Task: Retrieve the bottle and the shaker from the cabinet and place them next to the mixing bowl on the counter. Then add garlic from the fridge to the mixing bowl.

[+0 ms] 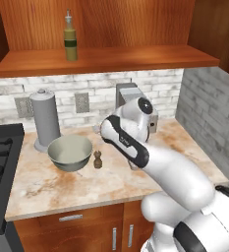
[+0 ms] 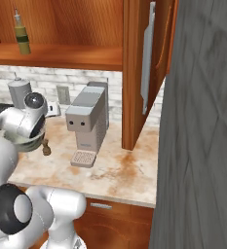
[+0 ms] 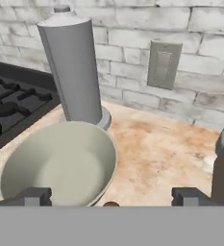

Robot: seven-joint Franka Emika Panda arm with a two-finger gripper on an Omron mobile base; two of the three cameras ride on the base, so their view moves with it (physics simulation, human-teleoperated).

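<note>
The olive-green bottle (image 1: 70, 39) (image 2: 22, 35) stands upright on the open cabinet's shelf (image 1: 135, 58). On the counter, the small brown shaker (image 1: 98, 159) (image 2: 46, 147) stands just right of the pale mixing bowl (image 1: 70, 152) (image 3: 60, 163). My gripper (image 3: 111, 197) hangs open just above the shaker, whose top (image 3: 111, 204) peeks up between the wide-apart fingertips (image 3: 34, 196). Nothing is held. The bowl is empty. The garlic and the fridge are out of view.
A grey paper-towel roll (image 1: 44, 120) (image 3: 72, 67) stands behind the bowl. A coffee machine (image 2: 88, 124) sits to the right. The stove (image 1: 0, 167) borders the counter's left end. The open cabinet door (image 2: 149, 58) juts out on the right. A grey wall (image 2: 198, 121) closes off that side.
</note>
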